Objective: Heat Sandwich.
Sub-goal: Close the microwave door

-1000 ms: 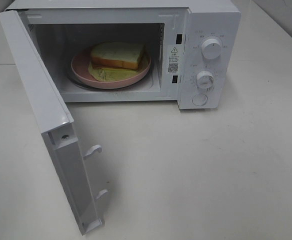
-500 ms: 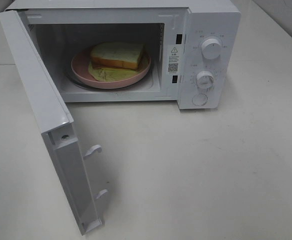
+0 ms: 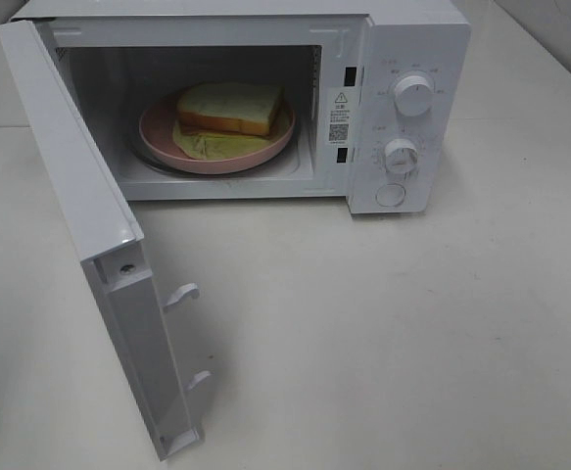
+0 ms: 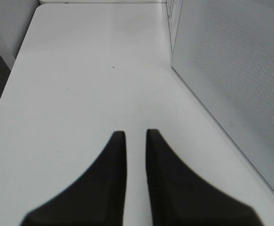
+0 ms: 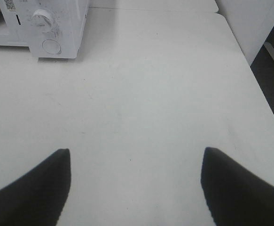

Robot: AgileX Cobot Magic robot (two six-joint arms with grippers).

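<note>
sandwich (image 3: 228,125) on pink plate (image 3: 158,132) inside open microwave (image 3: 412,39); left end effector (image 4: 136,134) nearly together, empty, beside microwave door (image 4: 230,70); right end effector (image 5: 136,150) apart, empty, only cropped blurry tips visible

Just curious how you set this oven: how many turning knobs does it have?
2. The upper knob sits high on the control panel; the lower knob sits just below it. The flat round button beneath them isn't counted.
</note>
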